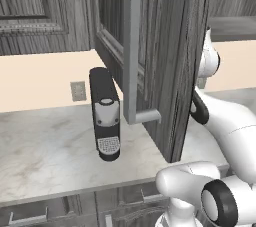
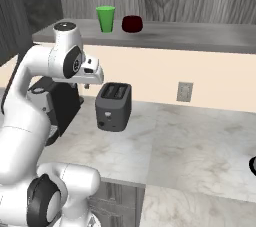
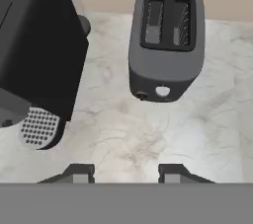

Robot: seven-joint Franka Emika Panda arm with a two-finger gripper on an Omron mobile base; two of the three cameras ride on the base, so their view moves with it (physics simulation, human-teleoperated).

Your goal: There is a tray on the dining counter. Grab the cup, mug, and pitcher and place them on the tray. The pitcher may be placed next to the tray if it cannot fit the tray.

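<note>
A rendered home kitchen: a pale marble tabletop (image 2: 200,146) runs along a cream wall with a power outlet (image 2: 184,91), carrying a black coffee machine (image 1: 105,116) and a dark grey two-slot toaster (image 2: 114,105). Dark wood-grain cabinets (image 1: 45,6) hang above, one door (image 1: 150,56) with a long grey handle, and drawers sit under the tabletop edge

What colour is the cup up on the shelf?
Bright green; the cup shows best in the right base view.
</note>
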